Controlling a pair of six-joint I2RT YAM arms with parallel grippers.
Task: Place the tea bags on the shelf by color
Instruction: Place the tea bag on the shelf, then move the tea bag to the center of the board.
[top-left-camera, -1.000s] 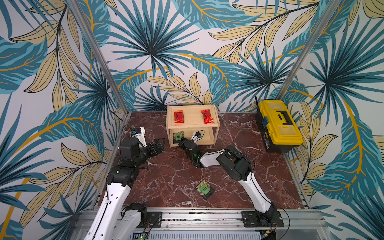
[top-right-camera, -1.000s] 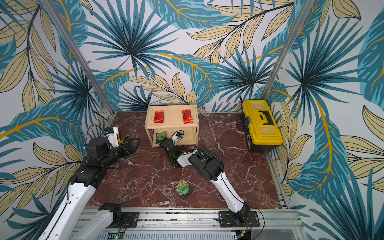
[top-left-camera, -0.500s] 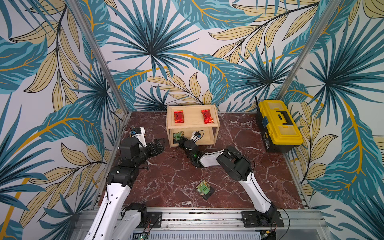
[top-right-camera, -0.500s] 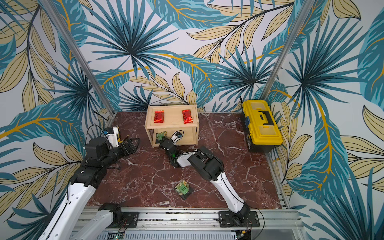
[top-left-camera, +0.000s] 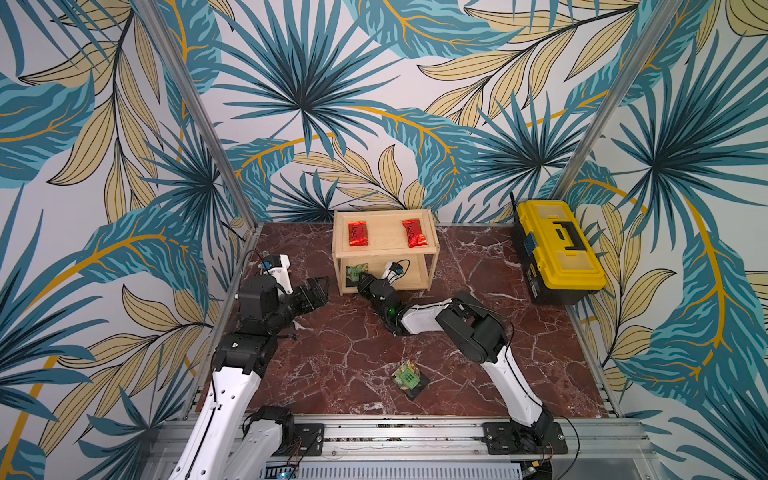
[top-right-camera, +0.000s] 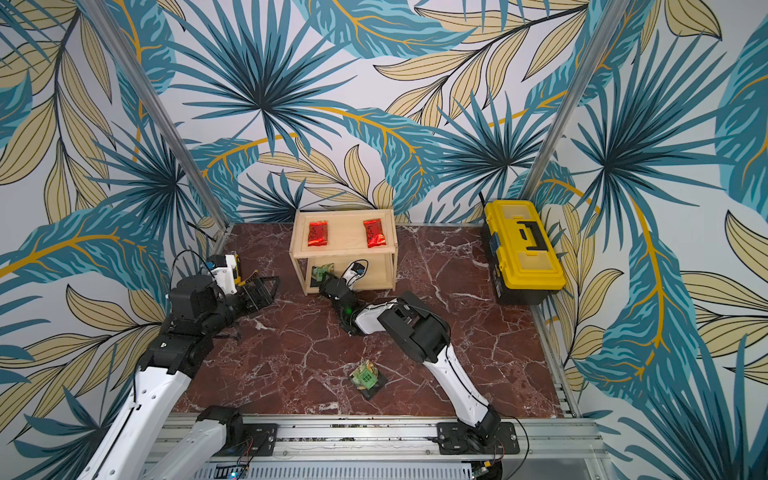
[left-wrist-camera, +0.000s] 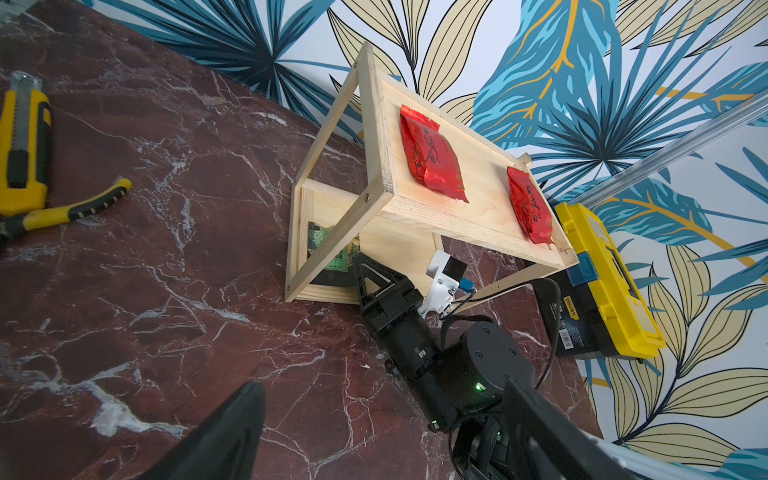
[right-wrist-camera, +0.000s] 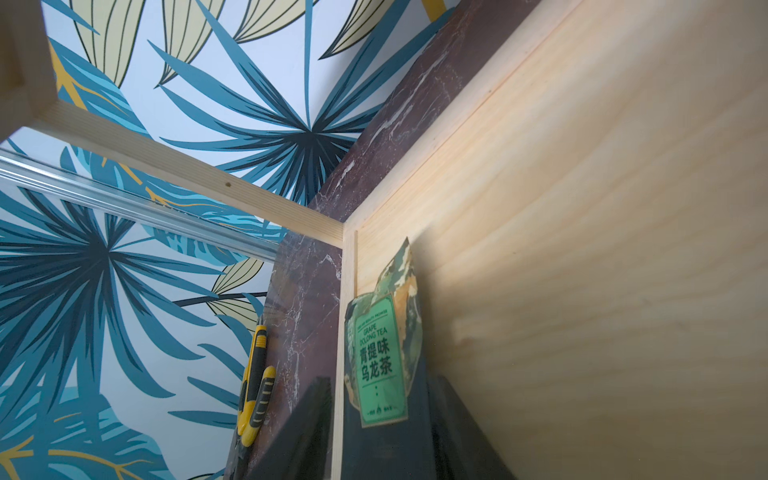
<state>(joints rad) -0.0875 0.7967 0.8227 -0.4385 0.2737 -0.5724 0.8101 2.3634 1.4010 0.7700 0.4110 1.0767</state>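
The left gripper (top-left-camera: 319, 289) hovers left of the shelf (top-left-camera: 384, 252), jaws spread wide, empty. Two red tea bags (top-left-camera: 358, 233) (top-left-camera: 414, 233) lie on its top tier. One green tea bag (right-wrist-camera: 380, 353) lies in the lower tier's left corner between the right gripper (right-wrist-camera: 382, 380) jaws, which stand parted and do not pinch it; a second green tea bag (top-left-camera: 407, 374) lies on the table (top-left-camera: 332, 353).

The left gripper (top-left-camera: 319, 289) is hovering with its jaws spread wide, gripping nothing. The right gripper (top-left-camera: 362, 281) is reaching out low, its fingers (right-wrist-camera: 299, 432) standing apart.

Red tea bags (top-left-camera: 358, 233) (top-left-camera: 414, 233) lie atop the shelf (top-left-camera: 384, 251), one green bag (top-left-camera: 355, 272) below, other green bag (top-left-camera: 407, 373) well apart.
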